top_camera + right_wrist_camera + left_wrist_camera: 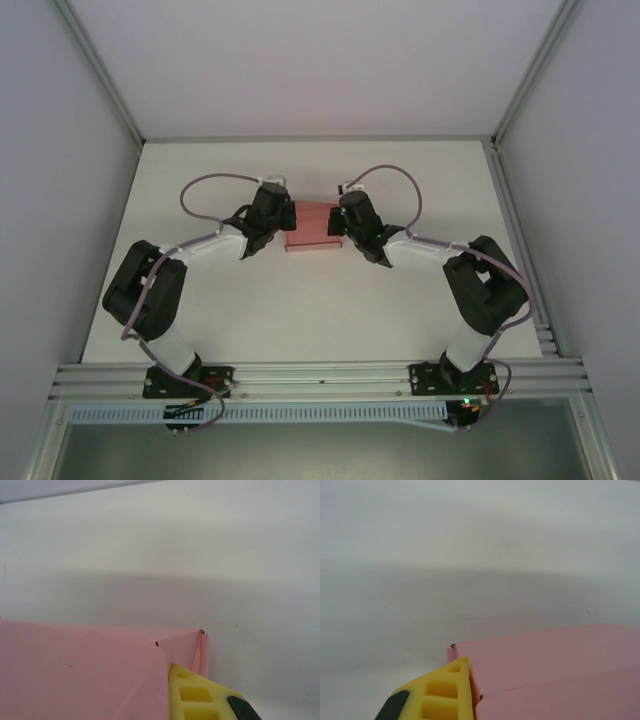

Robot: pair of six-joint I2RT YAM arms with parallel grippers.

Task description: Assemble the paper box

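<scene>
The paper box is salmon-pink card held up over the middle of the white table, between my two grippers. My left gripper is at the box's left end. In the left wrist view one yellow finger lies flat against the box's end wall; the card hides the other finger. My right gripper is at the right end. In the right wrist view its yellow finger sits tucked beside a folded pink flap, and the pink top panel covers the other finger. Both grippers are shut on the card.
The white table is walled by grey panels on the left, right and back, with aluminium posts at the corners. A metal rail carrying the arm bases runs along the near edge. Purple cables loop above each wrist.
</scene>
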